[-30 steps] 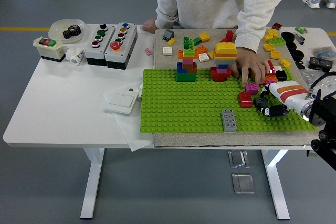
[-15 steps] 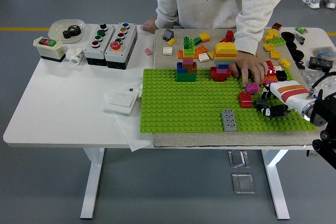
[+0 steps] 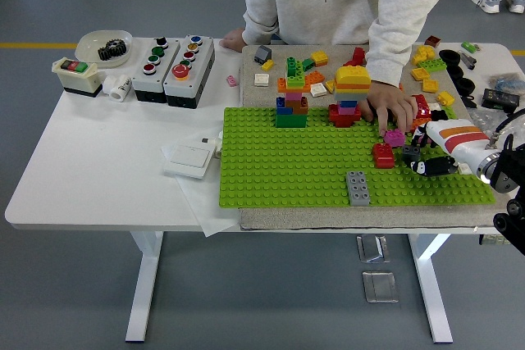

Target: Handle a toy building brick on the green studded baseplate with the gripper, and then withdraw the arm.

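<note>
A red brick stands on the right part of the green studded baseplate, and a grey brick sits near its front edge. My right hand hovers over the baseplate's right end, a short way right of the red brick. Its black fingers are closing around a dark grey brick, and the white forearm with orange stripes runs off to the right. A person's hand rests on a magenta brick just behind the red one. The left arm is out of view.
Two brick towers stand at the baseplate's far edge. Loose yellow bricks lie on the mat at back right. Button boxes, a bowl and a white switch plate sit to the left.
My right hand has stayed about where it was, near the red brick. The person's hand and the bricks have stayed in place.
</note>
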